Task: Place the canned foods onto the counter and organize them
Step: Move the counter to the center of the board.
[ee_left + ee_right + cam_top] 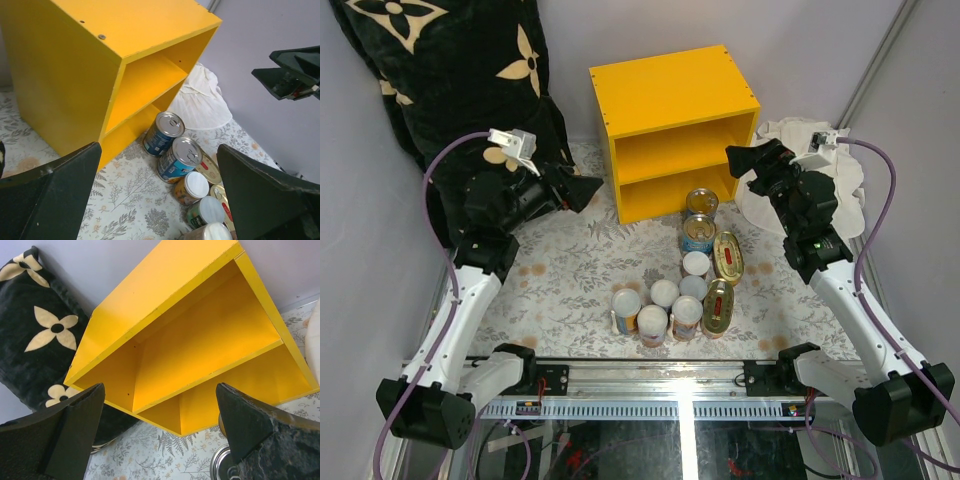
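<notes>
The yellow counter [675,110] stands at the back centre, its open front with one shelf facing the arms. The canned foods stand in a cluster on the patterned cloth in front of it: two blue-labelled cans [702,203] [180,157], two oval gold tins [728,256], and several white-lidded cans [664,293] [192,186]. My left gripper [588,188] [159,150] hangs open left of the counter, holding nothing. To the counter's right my right gripper [740,160] [160,387] is also open, facing the counter's [200,325] shelves.
A black flower-patterned pillow [450,70] [40,335] leans in the back left corner behind the left arm. A crumpled white cloth [810,170] [200,102] lies at the right behind the right arm. Grey walls close in both sides.
</notes>
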Controlling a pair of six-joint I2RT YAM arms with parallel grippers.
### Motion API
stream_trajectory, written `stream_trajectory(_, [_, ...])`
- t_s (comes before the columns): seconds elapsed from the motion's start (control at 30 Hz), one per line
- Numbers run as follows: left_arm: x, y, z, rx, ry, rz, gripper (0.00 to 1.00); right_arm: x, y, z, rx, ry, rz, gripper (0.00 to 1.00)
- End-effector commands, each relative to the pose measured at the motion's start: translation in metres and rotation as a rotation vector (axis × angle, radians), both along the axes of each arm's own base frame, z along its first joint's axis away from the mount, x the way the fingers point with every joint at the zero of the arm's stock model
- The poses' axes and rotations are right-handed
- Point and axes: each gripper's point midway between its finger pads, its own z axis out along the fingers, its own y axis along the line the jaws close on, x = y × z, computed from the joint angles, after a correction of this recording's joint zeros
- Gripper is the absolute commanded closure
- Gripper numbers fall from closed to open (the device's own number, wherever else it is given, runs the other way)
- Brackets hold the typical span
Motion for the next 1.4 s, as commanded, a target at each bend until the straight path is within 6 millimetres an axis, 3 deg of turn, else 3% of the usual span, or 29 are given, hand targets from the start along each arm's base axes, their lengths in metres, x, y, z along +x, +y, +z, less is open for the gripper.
stream_trajectory(0.0, [0.004, 0.011, 0.017, 0.017, -0.061, 0.079, 0.0, -0.005, 0.005, 0.034, -0.006, -0.109, 0.036, 0.0])
stream_trajectory(0.13, [0.011, 0.026, 0.024, -0.08, -0.054, 0.18, 0.0, -0.004, 0.007, 0.033, -0.007, -0.111, 0.042, 0.0])
stream_trajectory(0.2, [0.006, 0.021, 0.033, -0.16, -0.039, 0.153, 0.0, -0.004, 0.008, 0.033, -0.009, -0.115, 0.051, 0.01])
stream_trajectory(0.33, [-0.044, -0.025, 0.032, -0.096, -0.048, -0.242, 0.0, -0.005, 0.01, 0.034, -0.005, -0.13, 0.063, 0.0])
stream_trajectory(0.43, [-0.072, -0.035, 0.028, -0.049, -0.081, -0.385, 0.0, -0.006, 0.012, 0.035, -0.006, -0.134, 0.075, 0.01])
stream_trajectory(0.53, [-0.116, -0.045, 0.031, -0.033, -0.183, -0.609, 0.0, -0.008, 0.015, 0.038, -0.001, -0.148, 0.091, 0.01])
stream_trajectory(0.6, [-0.12, -0.047, 0.032, -0.055, -0.19, -0.663, 0.0, -0.01, 0.016, 0.041, 0.006, -0.158, 0.1, 0.0])
stream_trajectory(0.67, [-0.093, -0.047, 0.03, -0.054, -0.124, -0.591, 0.0, -0.014, 0.017, 0.045, 0.013, -0.171, 0.112, 0.01])
stream_trajectory(0.73, [-0.038, -0.037, 0.021, -0.031, -0.02, -0.357, 0.0, -0.018, 0.017, 0.05, 0.017, -0.182, 0.118, 0.0])
stream_trajectory(0.8, [0.013, -0.013, 0.015, 0.014, 0.04, -0.087, 0.0, -0.024, 0.015, 0.057, 0.02, -0.197, 0.117, 0.0])
stream_trajectory(0.9, [0.066, 0.039, 0.012, 0.078, 0.006, 0.292, 0.0, -0.035, 0.014, 0.073, 0.018, -0.222, 0.131, 0.01])
stream_trajectory(1.0, [0.097, 0.084, 0.0, 0.134, -0.04, 0.566, 0.0, -0.047, 0.012, 0.084, 0.021, -0.246, 0.14, 0.0])
stream_trajectory(1.17, [0.13, 0.096, -0.046, 0.132, -0.011, 0.621, 0.01, -0.074, 0.02, 0.095, 0.006, -0.278, 0.22, 0.0])
stream_trajectory(1.37, [0.179, 0.134, -0.102, 0.062, 0.164, 0.76, 0.06, -0.096, 0.033, 0.101, -0.004, -0.266, 0.319, 0.01])
